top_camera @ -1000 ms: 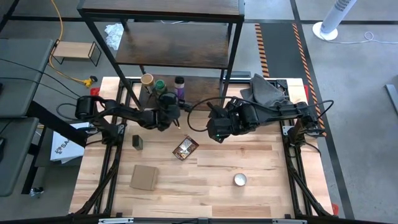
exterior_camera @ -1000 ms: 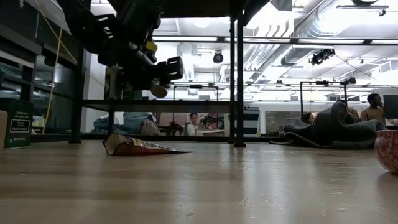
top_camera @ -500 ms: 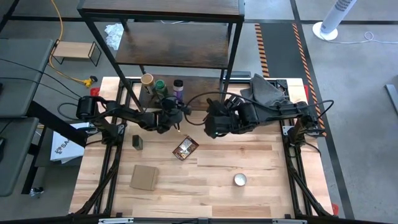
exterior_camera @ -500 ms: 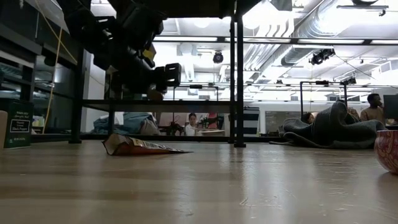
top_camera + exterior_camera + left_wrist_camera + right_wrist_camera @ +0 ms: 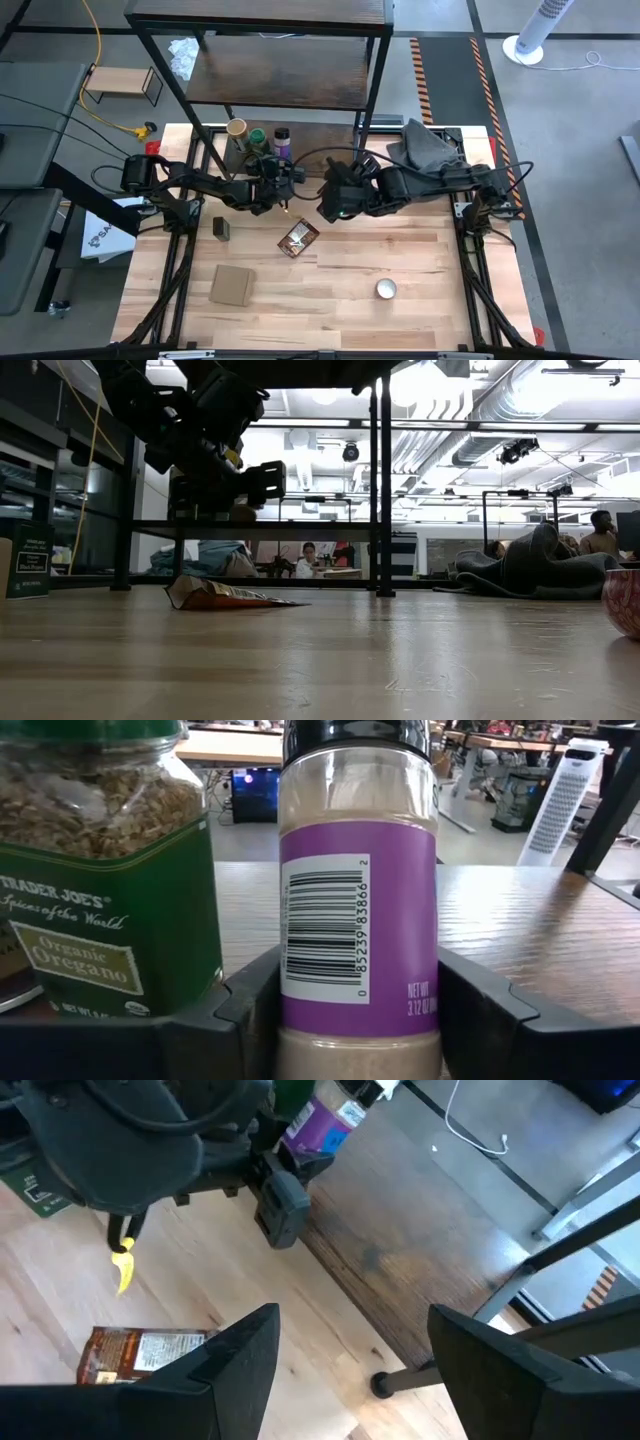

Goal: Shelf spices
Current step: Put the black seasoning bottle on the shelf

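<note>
Three jars stand in a row on the lowest board of the shelf (image 5: 268, 70), at the upper middle of the high view: a tan-lidded jar (image 5: 236, 128), a green-lidded jar (image 5: 257, 136) and a purple-label jar (image 5: 282, 134). The left gripper (image 5: 284, 172) sits just below them in that view, its two fingers (image 5: 250, 1010) set either side of the purple-label jar (image 5: 358, 890); whether they press it I cannot tell. The green-lidded jar (image 5: 105, 870) stands just beside, close to one finger.

One right gripper (image 5: 333, 200) hangs near centre frame with its fingers (image 5: 235, 1365) spread wide and nothing between them. It hangs above the table edge by the shelf board, with the pouch (image 5: 140, 1355) close by.

One pouch (image 5: 298, 238) lies flat mid-table, well apart from the shelf. One dark tin (image 5: 221, 229) stands to its left. One cardboard square (image 5: 232, 285) and one small red-patterned bowl lie lower in frame. Bare table (image 5: 420, 260) spreads right of the pouch. To the right of the purple-label jar the board is bare.
</note>
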Motion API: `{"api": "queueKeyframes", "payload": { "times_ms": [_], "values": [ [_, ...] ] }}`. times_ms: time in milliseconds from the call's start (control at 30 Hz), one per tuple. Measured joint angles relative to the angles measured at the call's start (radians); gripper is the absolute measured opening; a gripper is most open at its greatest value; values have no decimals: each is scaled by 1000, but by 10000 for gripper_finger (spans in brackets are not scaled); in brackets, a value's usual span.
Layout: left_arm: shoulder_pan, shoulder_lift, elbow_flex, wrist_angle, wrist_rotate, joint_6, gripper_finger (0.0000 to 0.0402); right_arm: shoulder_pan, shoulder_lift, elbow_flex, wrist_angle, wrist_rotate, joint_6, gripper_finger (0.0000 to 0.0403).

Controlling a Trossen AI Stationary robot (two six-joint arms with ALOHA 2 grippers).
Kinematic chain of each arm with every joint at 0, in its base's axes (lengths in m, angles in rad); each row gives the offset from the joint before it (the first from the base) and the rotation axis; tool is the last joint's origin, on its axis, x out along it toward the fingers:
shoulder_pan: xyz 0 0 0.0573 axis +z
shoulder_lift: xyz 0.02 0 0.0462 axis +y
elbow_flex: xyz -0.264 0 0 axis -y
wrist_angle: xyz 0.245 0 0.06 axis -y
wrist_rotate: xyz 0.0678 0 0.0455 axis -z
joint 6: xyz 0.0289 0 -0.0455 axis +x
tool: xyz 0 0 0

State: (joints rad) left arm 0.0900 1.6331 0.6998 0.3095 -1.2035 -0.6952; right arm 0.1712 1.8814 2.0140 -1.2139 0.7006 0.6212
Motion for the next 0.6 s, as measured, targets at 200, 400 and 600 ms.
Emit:
{"api": "queueKeyframes", "payload": {
  "times_ms": [200, 400, 600],
  "values": [
    [-16, 0, -1, -1, 18, -11, 219, 0, 11, 0, 6, -13, 0, 250],
    [-51, 3, -2, -11, 31, 18, 224, 0, 11, 0, 7, -13, -9, 250],
    [-80, 5, -5, -9, 44, 130, 224, 0, 11, 0, 7, -13, -19, 250]
  ]
}}
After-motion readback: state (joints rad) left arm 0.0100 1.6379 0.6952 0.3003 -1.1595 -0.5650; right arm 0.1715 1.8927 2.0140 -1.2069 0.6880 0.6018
